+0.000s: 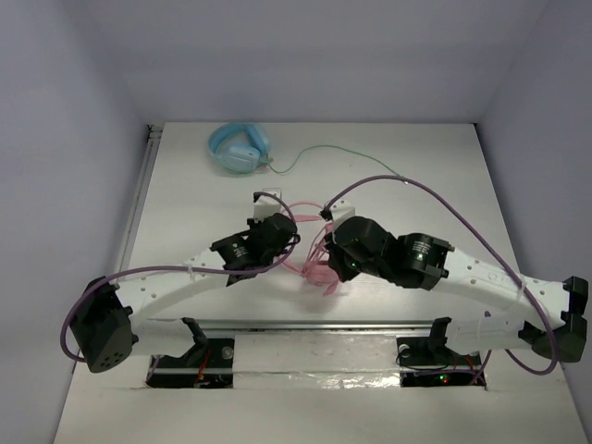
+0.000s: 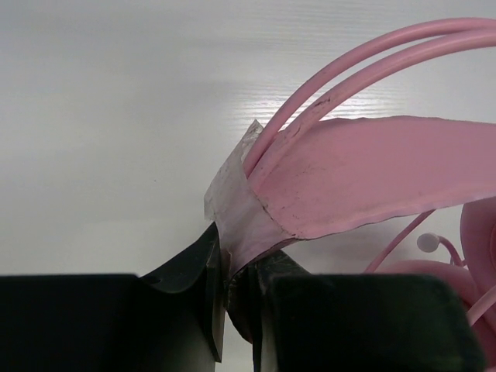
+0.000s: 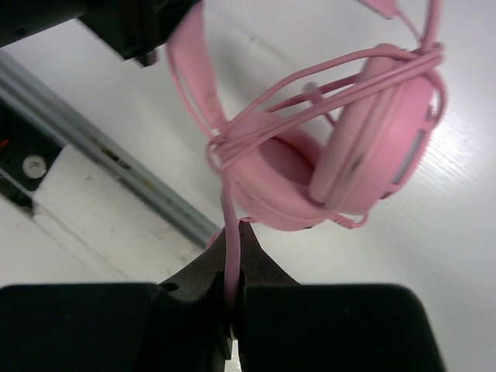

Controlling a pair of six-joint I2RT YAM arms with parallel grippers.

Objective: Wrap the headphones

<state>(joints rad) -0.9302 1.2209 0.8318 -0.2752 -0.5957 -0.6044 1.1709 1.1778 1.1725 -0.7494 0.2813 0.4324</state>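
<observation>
The pink headphones hang between my two grippers at the table's middle. My left gripper is shut on the flat inner band of the headband, at a taped end; the thin double wire band arcs above it. My right gripper is shut on the thin pink cable, just above the two earcups. Several turns of cable run round the earcups. In the top view the left gripper is left of the headphones and the right gripper is right of them.
Light blue headphones with a green cable lie at the far left of the table. A small white part sits on the left gripper. A metal rail runs along the near edge. Purple arm cables loop above the table.
</observation>
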